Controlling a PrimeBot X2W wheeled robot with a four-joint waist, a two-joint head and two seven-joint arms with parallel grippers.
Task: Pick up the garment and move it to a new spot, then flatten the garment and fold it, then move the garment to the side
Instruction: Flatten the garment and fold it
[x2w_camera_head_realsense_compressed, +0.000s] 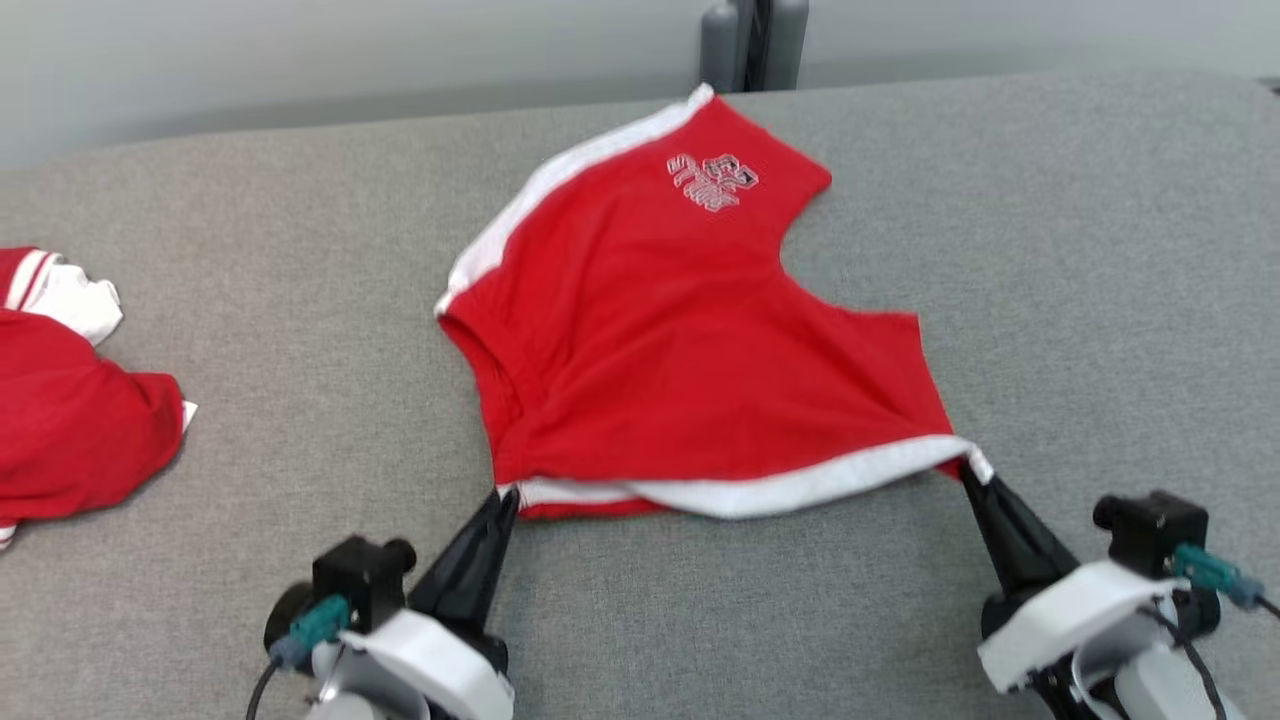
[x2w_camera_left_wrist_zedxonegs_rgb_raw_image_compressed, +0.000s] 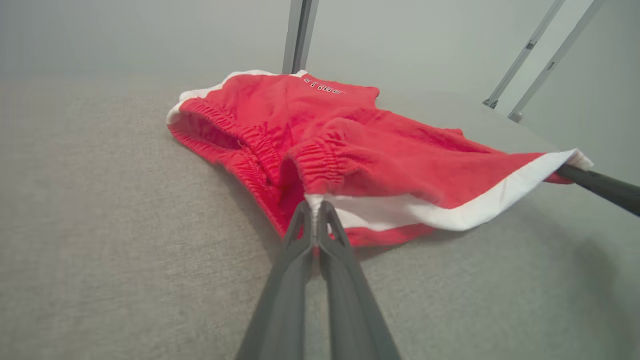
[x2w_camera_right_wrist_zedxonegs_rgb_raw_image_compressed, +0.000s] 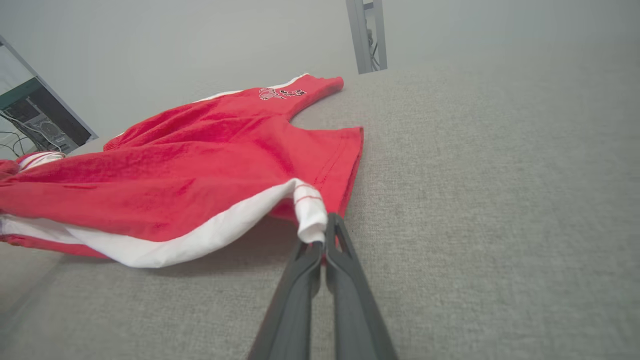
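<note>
A pair of red shorts (x2w_camera_head_realsense_compressed: 660, 330) with white side stripes and a pale logo lies spread on the grey surface, one leg reaching toward the far edge. My left gripper (x2w_camera_head_realsense_compressed: 505, 497) is shut on the near white-striped edge by the waistband, seen close in the left wrist view as the red shorts (x2w_camera_left_wrist_zedxonegs_rgb_raw_image_compressed: 380, 150) pinched by the left gripper (x2w_camera_left_wrist_zedxonegs_rgb_raw_image_compressed: 315, 206). My right gripper (x2w_camera_head_realsense_compressed: 972, 470) is shut on the other end of that white stripe, at the leg hem; the right wrist view has the shorts (x2w_camera_right_wrist_zedxonegs_rgb_raw_image_compressed: 200, 170) held by the right gripper (x2w_camera_right_wrist_zedxonegs_rgb_raw_image_compressed: 322, 237). The near edge is lifted slightly.
A second red and white garment (x2w_camera_head_realsense_compressed: 70, 420) lies crumpled at the left edge of the grey padded surface (x2w_camera_head_realsense_compressed: 1080, 250). A grey post (x2w_camera_head_realsense_compressed: 752, 40) stands beyond the far edge. Bare grey surface stretches to the right and in front.
</note>
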